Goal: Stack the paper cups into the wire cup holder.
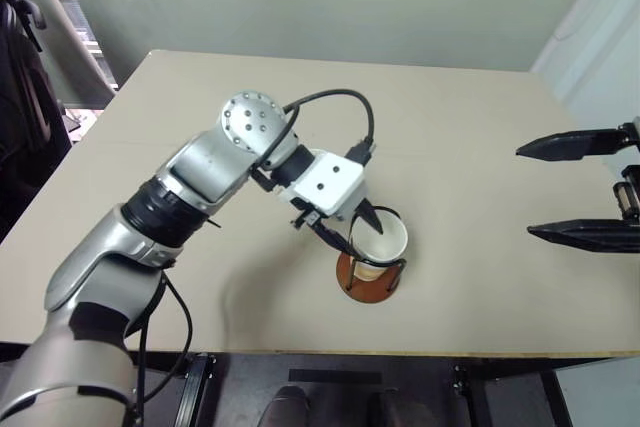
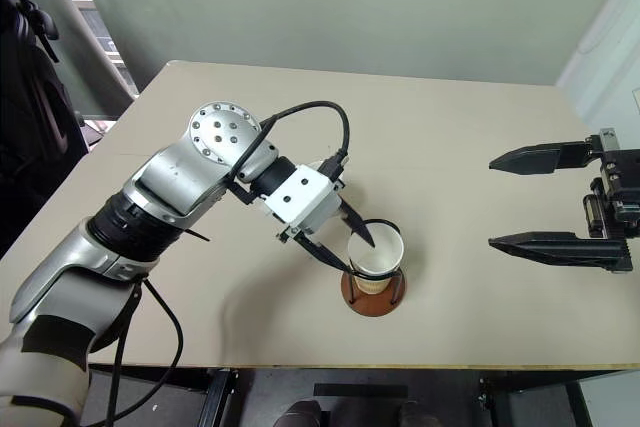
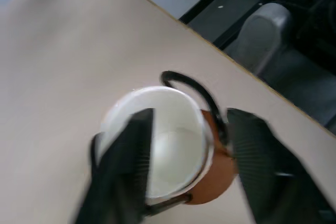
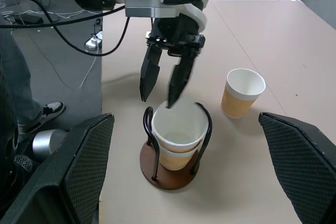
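The wire cup holder (image 4: 176,153) stands near the front edge of the table (image 1: 470,117), a little right of its middle: a round reddish-brown disc base with thin black wire loops rising upright and arching at the top. Inside the loops sit stacked paper cups (image 4: 177,135), tapered, tan-yellow outside with faint ribbing, smooth white inside, each with a white rolled rim; the right wrist view shows the rim of a lower cup just beneath the upper one. The top cup's rim reaches about as high as the wire arches.

Directly over this stack hangs the left gripper (image 1: 358,232), pointing down and to the right. Its two black, pointed fingers are parted to a moderate width and straddle the cup's rim: one finger (image 3: 131,156) lies over the white interior, the other outside the wall next to a wire loop. The jaws do not clamp the cup wall.

A third paper cup (image 4: 242,92) of the same kind stands upright by itself on the table, apart from the holder.

The right gripper (image 2: 565,202) hovers well off to the right, above the table's right side, its long ribbed black fingers spread wide with nothing between them.

The tabletop is a smooth, matte beige surface.
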